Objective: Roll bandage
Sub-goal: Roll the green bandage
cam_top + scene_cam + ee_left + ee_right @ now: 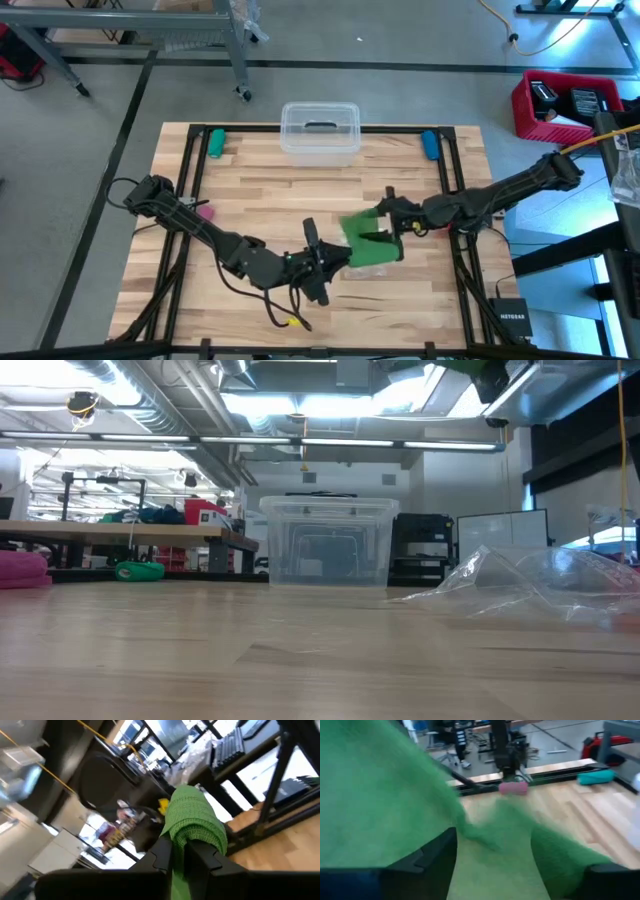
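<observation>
The bright green bandage hangs bunched in the air between my two grippers, above the middle of the table. My left gripper comes from the table's left and is shut on it; in its wrist view the strip bulges over the fingertips. My right gripper comes from the right and stands open, with the green cloth spread between and in front of its fingers. In the low view only a green scrap shows at the top, above the table. My left gripper pinches a folded bunch of the bandage between its two fingers, which point about level from the table's left. The cloth humps over the fingertips and drops behind them, clear of the table. My right gripper's open fingers flank the cloth; whether they touch it I cannot tell.
A clear plastic box stands at the far middle edge. A green roll and a blue roll lie at the far corners, and a pink roll at the left. A crumpled clear bag lies on the wood.
</observation>
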Robot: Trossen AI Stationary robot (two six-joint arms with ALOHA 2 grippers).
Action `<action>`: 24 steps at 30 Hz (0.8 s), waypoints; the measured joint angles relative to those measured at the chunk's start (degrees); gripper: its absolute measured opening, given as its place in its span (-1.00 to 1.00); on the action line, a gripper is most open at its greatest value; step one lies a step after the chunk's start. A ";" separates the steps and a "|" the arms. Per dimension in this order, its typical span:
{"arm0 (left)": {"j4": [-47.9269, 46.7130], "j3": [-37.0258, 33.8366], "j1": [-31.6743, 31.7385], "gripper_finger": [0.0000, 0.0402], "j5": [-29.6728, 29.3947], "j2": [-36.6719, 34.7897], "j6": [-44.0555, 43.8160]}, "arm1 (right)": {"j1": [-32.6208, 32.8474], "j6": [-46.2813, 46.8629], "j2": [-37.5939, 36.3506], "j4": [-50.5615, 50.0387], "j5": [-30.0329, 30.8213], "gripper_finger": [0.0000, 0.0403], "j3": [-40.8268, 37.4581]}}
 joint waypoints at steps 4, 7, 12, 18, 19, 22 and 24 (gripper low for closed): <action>-2.07 -0.06 0.02 -0.88 4.55 0.00 -4.36 | 0.01 -1.55 -1.61 -4.55 3.33 0.30 0.16; -4.58 -0.06 -0.01 -0.88 8.03 0.00 -6.67 | 0.00 -2.61 -2.94 -5.79 6.91 0.29 0.14; -10.29 -0.08 0.04 -0.88 8.51 0.00 -11.94 | 0.04 -4.02 -6.37 -7.25 7.16 0.29 1.28; -7.56 -0.10 -0.21 -0.88 6.94 0.00 -11.14 | 0.11 -8.92 -12.08 -17.44 8.64 0.29 4.18; -6.36 -0.10 -0.41 -0.88 5.81 0.00 -10.02 | 0.13 -8.89 -12.98 -19.94 8.21 0.29 4.31; -3.26 -0.08 -1.38 -0.88 0.96 0.00 -5.66 | 0.57 -7.06 -15.08 -25.02 4.96 0.29 4.47; -1.76 -0.10 -1.83 -0.88 -1.46 0.00 -3.92 | 1.69 -4.67 -15.92 -28.04 2.68 0.29 4.46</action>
